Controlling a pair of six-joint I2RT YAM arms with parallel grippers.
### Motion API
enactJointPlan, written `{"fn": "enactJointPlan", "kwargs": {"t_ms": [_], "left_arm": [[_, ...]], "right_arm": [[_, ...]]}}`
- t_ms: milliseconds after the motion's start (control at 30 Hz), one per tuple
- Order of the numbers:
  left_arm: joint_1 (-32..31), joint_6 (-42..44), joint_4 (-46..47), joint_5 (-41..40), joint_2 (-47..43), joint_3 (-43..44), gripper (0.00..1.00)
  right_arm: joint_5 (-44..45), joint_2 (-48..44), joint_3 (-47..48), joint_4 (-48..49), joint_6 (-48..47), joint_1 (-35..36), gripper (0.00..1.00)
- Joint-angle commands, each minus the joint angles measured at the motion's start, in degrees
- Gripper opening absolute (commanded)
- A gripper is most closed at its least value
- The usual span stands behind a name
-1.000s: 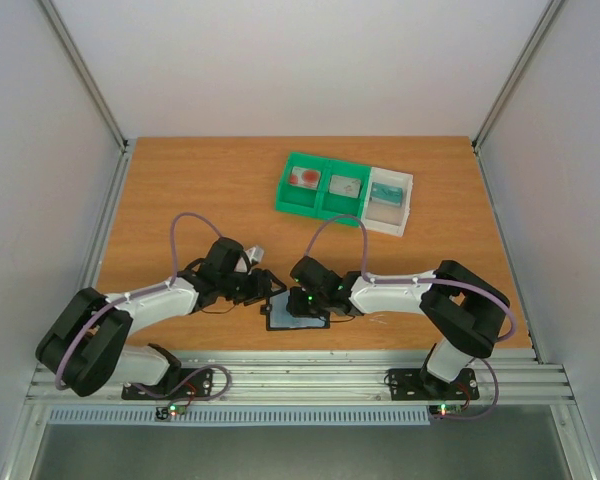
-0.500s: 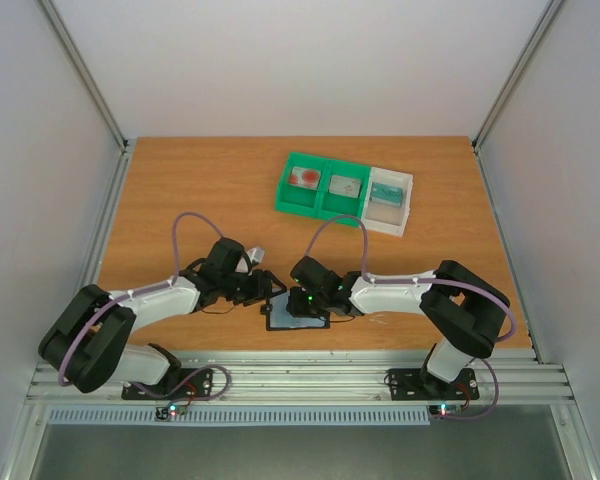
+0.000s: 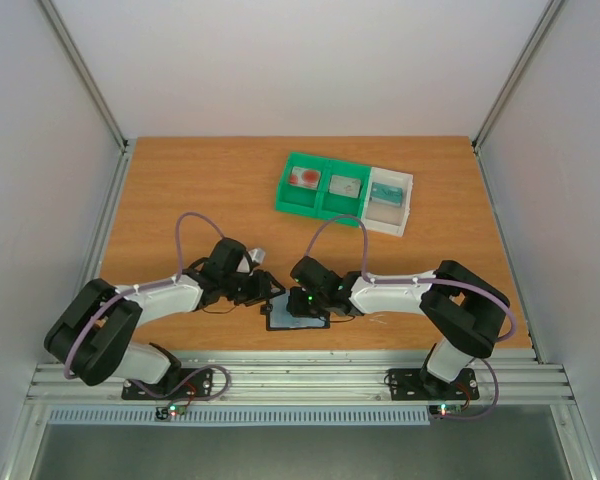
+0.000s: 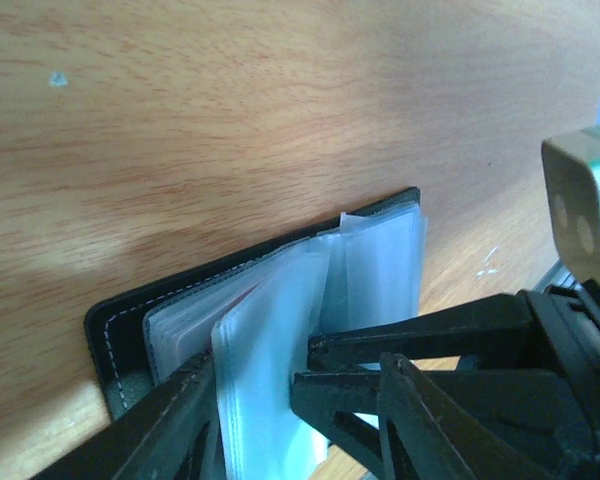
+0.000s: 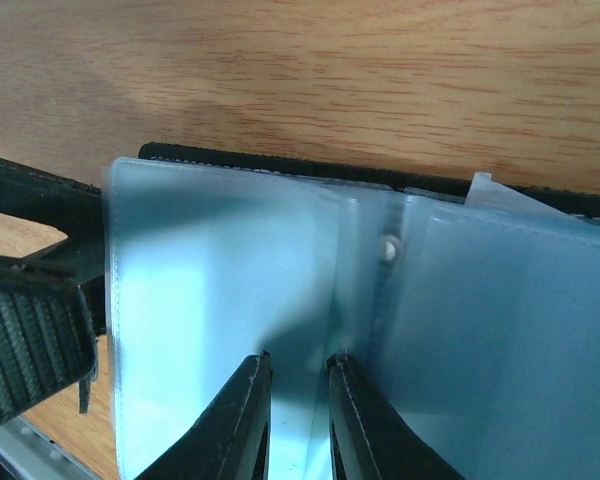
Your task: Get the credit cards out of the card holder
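Note:
The black card holder (image 3: 298,320) lies open near the table's front edge, its clear blue-tinted sleeves (image 4: 270,340) fanned up. My left gripper (image 4: 295,400) stands open astride a raised bundle of sleeves, its left finger against them. My right gripper (image 5: 300,365) comes in from the other side. Its fingertips (image 4: 315,352), only a narrow gap apart, press on the sleeves (image 5: 210,270) by the spine. Whether the sleeves hold cards I cannot tell. Three credit cards lie at the back: a red-marked one (image 3: 305,178), a grey one (image 3: 345,185) and a teal one (image 3: 386,191).
The green compartment tray (image 3: 284,199) and the white tray (image 3: 405,212) next to it stand at the back right of the wooden table (image 3: 180,190). A metal rail (image 3: 300,378) runs along the near edge, close in front of the card holder.
The left arm's elbow has shifted slightly to the right. Both grippers and the card holder stay where they were.

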Motion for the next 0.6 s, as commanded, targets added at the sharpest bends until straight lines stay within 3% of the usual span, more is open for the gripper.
{"fn": "enactJointPlan", "kwargs": {"t_ms": [0, 333, 567], "left_arm": [[0.2, -0.6, 4.5, 1.5, 0.6, 0.7, 0.40], [0.1, -6.2, 10.4, 5.3, -1.1, -1.7, 0.11], [-0.1, -8.7, 11.1, 6.5, -1.0, -1.5, 0.08]], "right_arm": [[-0.2, 1.3, -1.6, -0.9, 0.5, 0.3, 0.17], [-0.8, 0.5, -3.3, 3.0, 0.3, 0.3, 0.17], [-0.6, -2.0, -4.1, 3.7, 0.2, 0.2, 0.25]]}}
